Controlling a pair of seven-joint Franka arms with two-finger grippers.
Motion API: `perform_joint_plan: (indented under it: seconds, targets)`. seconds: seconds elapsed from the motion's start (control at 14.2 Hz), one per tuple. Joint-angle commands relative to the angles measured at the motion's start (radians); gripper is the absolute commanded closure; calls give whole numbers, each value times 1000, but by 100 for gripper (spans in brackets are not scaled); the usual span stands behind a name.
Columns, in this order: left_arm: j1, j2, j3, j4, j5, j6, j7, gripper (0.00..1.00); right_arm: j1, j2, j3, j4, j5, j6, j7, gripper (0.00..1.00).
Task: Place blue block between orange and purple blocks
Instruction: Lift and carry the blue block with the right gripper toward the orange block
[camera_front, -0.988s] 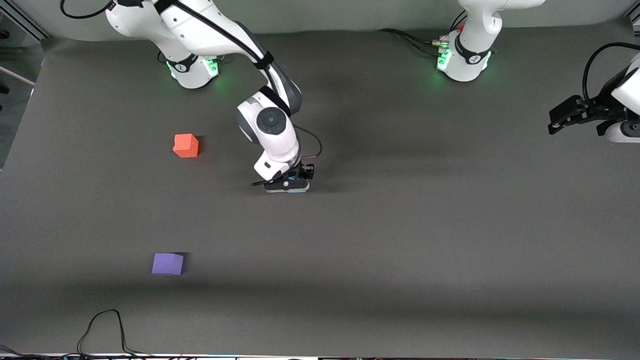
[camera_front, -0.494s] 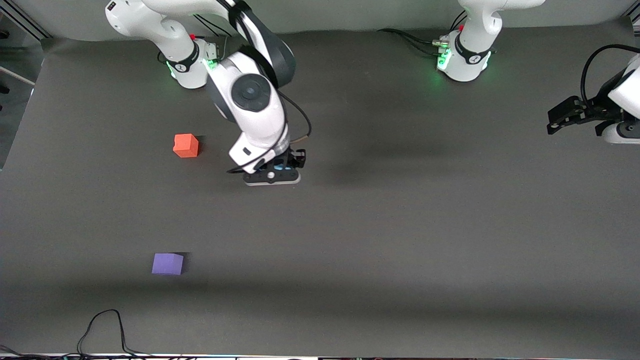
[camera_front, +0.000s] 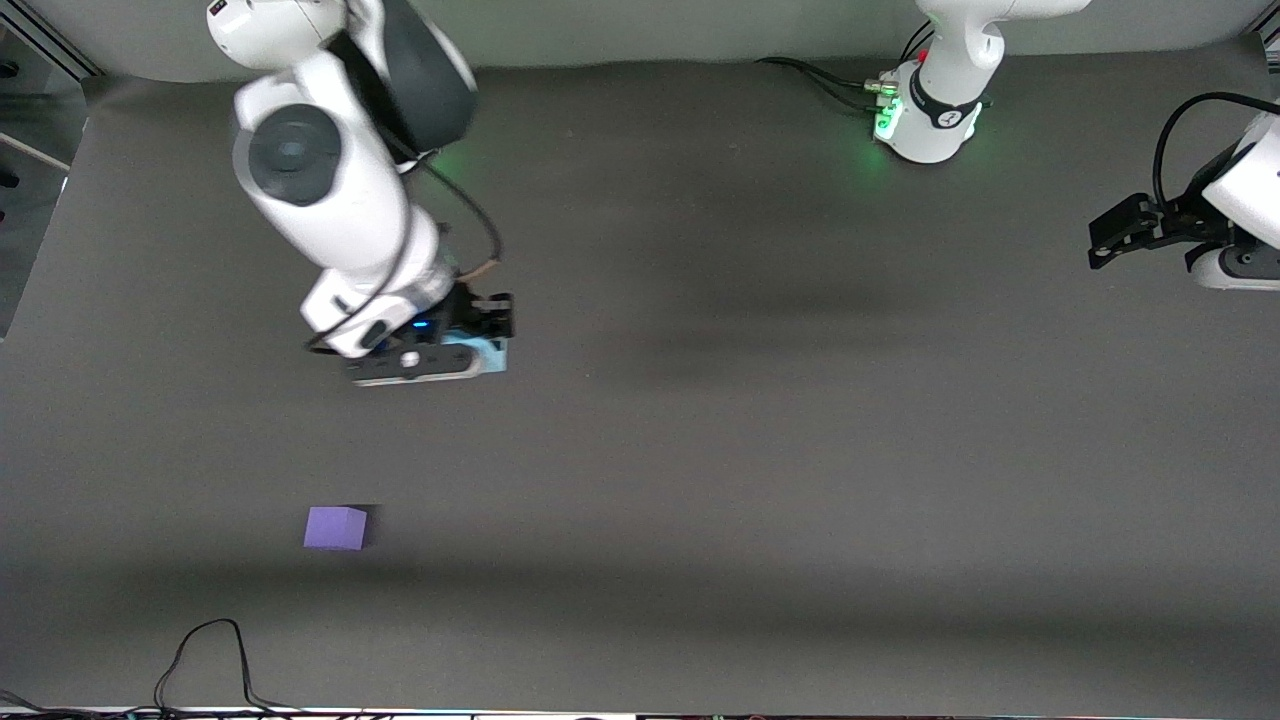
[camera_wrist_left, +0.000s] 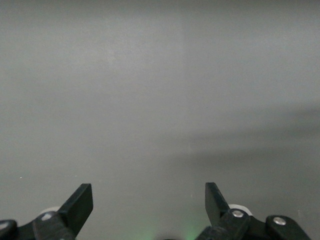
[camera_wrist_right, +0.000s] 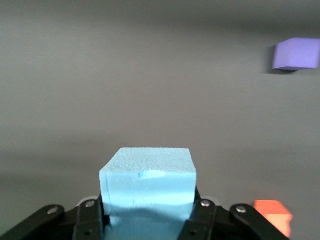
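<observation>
The light blue block (camera_wrist_right: 147, 185) sits clamped in my right gripper (camera_wrist_right: 149, 212), which is shut on it and held up in the air. From the front only a sliver of the blue block (camera_front: 493, 353) peeks out beside the right gripper (camera_front: 440, 360), over the table near the right arm's end. The purple block (camera_front: 335, 527) lies on the table, nearer to the front camera. In the front view the right arm hides the orange block; the right wrist view shows the orange block (camera_wrist_right: 272, 216) and the purple block (camera_wrist_right: 296, 54) on the table. My left gripper (camera_front: 1105, 240) waits open and empty at the left arm's end of the table.
The dark grey mat (camera_front: 760, 450) covers the table. A black cable (camera_front: 212, 652) loops at the table edge nearest the front camera. The left arm's base (camera_front: 930, 110) stands at the back. The left wrist view shows only bare surface past the open left gripper (camera_wrist_left: 149, 200).
My right arm has risen with the blue block and swung toward the right arm's end of the table, and it now covers the orange block in the front view. The left arm has barely moved.
</observation>
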Motion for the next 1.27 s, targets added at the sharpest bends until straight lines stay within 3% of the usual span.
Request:
perform_joint_plan:
  seconds: [0.0,0.21,0.49,0.64,1.06,1.2]
  targets:
    - [-10,-23,5,-18,13,-4,15,0,-54,-51,-45,-3,15,-61,-121,91]
    - [-10,-22,5,-15,13,8,15,0,-54,-56,-184,-6,21,-69,-278,91]
    - [-9,-20,7,-12,13,20,15,0,-74,-29,-275,-26,23,-62,-406,91]
    - [-9,-20,7,-4,12,19,15,0,-138,-18,-251,-60,23,-26,-429,91]
    - [0,-17,7,-4,-2,17,15,0,-483,-78,48,-305,18,122,-475,91]
    - [2,-16,8,-4,-4,17,17,0,-528,-110,93,-452,12,264,-477,91]
